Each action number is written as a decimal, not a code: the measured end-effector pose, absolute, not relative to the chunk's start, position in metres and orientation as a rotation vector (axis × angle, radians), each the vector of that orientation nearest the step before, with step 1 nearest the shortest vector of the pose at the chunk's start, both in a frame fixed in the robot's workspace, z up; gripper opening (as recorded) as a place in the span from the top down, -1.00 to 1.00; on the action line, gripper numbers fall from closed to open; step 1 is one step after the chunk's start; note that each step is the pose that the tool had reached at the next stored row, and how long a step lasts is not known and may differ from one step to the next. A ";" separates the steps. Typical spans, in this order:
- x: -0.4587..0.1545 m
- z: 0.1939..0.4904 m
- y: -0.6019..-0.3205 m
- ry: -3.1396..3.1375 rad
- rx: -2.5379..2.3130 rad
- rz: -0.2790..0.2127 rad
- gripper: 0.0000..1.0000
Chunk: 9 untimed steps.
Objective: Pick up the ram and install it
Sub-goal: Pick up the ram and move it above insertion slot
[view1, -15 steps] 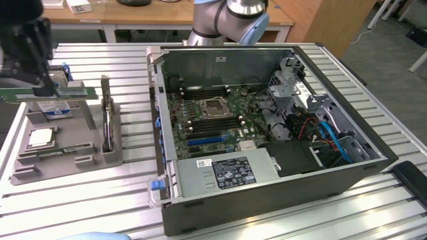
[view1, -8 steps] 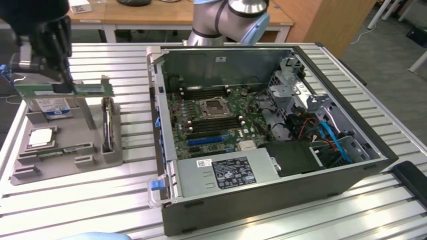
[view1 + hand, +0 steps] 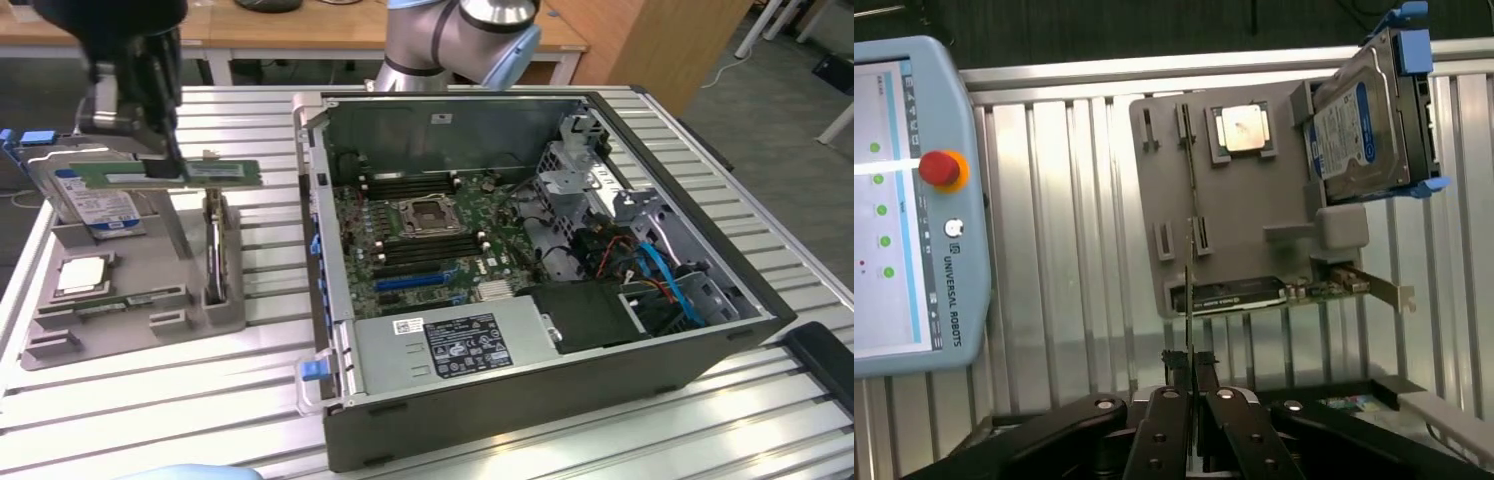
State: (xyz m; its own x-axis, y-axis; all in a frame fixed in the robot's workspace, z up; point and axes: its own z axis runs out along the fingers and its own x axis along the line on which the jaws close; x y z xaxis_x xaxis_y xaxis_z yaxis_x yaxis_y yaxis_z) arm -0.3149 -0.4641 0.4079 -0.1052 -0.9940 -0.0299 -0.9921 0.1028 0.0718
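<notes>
My gripper (image 3: 160,162) hangs above the grey parts holder (image 3: 147,325) at the exterior view's left, shut on the ram (image 3: 220,171). The ram is a long green stick with a pale label, held level and lengthwise above the holder. In the wrist view the ram (image 3: 1187,300) shows edge-on as a thin line sticking out from between the dark fingers (image 3: 1166,400), and my gripper (image 3: 1189,365) is closed tight on it. The holder (image 3: 1244,205) lies below.
An open computer case (image 3: 667,360) stands at the exterior view's right, its motherboard (image 3: 400,265) and memory slots (image 3: 416,184) exposed. The holder carries a blue-labelled hard drive (image 3: 96,205), a silver processor (image 3: 83,274) and an upright card (image 3: 212,250). A teach pendant (image 3: 909,200) lies beside it.
</notes>
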 end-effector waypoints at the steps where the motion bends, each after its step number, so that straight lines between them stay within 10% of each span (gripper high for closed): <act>1: -0.311 0.409 -0.464 -2.313 2.084 -0.115 0.75; 9: -0.280 0.413 -0.464 -2.306 2.088 -0.117 0.75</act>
